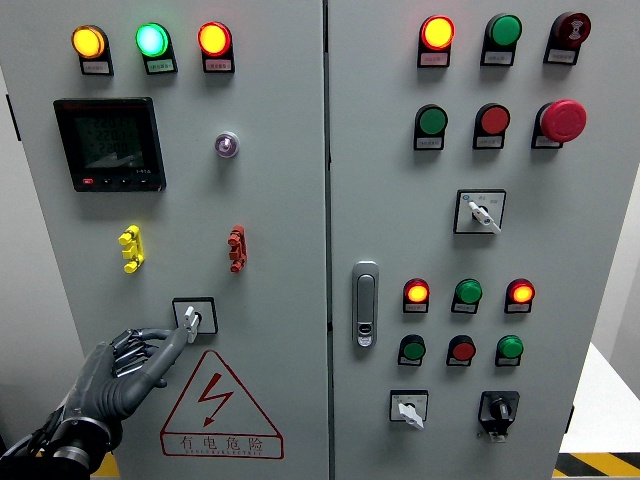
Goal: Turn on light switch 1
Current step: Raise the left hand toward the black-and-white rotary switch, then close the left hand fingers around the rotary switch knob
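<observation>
- The left hand (pixel 128 368) comes in from the lower left, with its arm at the bottom-left corner of the view.
- Its index finger (pixel 170 345) is stretched up and to the right; the fingertip touches the white knob of the switch (pixel 192 318). The other fingers are loosely bent above and to the left of it and grasp nothing.
- The switch sits in a small square black-framed plate on the lower part of the left door (pixel 270 200), just above the warning triangle (pixel 219 404). Its knob stands about upright.
- The warning triangle is red-edged with a lightning bolt and a red-framed label beneath it.
- Higher on the same door are a yellow handle (pixel 131 248) and a red handle (pixel 236 248), a dark meter (pixel 109 144) with a faint display, a small round key lock (pixel 226 145), and a row of three lit lamps (pixel 150 40): amber, green, amber-red.
- A door latch (pixel 366 303) is on the left edge of the right door (pixel 590 250).
- The right door carries rows of red and green lamps and buttons, a red mushroom button (pixel 562 120), and three more rotary switches.
- The right hand does not appear in the view.
</observation>
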You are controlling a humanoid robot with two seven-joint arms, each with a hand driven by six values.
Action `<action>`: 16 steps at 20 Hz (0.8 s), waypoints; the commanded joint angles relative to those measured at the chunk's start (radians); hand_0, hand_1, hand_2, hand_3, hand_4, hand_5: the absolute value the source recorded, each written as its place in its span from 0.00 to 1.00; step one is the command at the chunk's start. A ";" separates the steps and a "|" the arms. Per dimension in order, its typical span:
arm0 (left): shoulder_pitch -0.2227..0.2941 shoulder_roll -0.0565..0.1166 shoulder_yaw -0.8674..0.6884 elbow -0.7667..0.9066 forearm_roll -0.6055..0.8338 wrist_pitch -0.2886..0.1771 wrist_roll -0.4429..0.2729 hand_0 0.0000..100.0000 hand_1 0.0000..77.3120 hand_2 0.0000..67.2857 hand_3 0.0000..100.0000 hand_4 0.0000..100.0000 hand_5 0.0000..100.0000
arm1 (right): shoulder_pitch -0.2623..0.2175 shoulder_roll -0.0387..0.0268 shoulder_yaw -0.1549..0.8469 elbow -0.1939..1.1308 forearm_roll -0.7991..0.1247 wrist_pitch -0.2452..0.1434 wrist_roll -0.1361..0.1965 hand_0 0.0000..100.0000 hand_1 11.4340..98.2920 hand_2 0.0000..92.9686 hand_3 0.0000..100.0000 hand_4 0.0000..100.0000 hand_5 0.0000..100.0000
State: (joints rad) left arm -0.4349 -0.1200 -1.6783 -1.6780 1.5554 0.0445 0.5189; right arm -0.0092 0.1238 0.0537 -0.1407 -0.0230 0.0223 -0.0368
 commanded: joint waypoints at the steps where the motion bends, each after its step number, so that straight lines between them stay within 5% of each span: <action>1: -0.002 0.000 0.006 0.003 -0.001 0.008 0.004 0.00 0.77 0.64 0.75 0.92 0.61 | 0.000 0.0004 0.000 0.001 0.000 0.001 0.000 0.00 0.10 0.00 0.20 0.19 0.10; 16: -0.048 -0.001 0.015 0.023 -0.003 0.031 0.082 0.00 0.78 0.66 0.78 0.95 0.62 | 0.000 0.0004 0.000 0.000 0.000 0.001 0.000 0.00 0.10 0.00 0.20 0.19 0.10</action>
State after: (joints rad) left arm -0.4822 -0.1201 -1.6629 -1.6540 1.5523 0.0752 0.5875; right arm -0.0092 0.1241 0.0537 -0.1411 -0.0230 0.0225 -0.0368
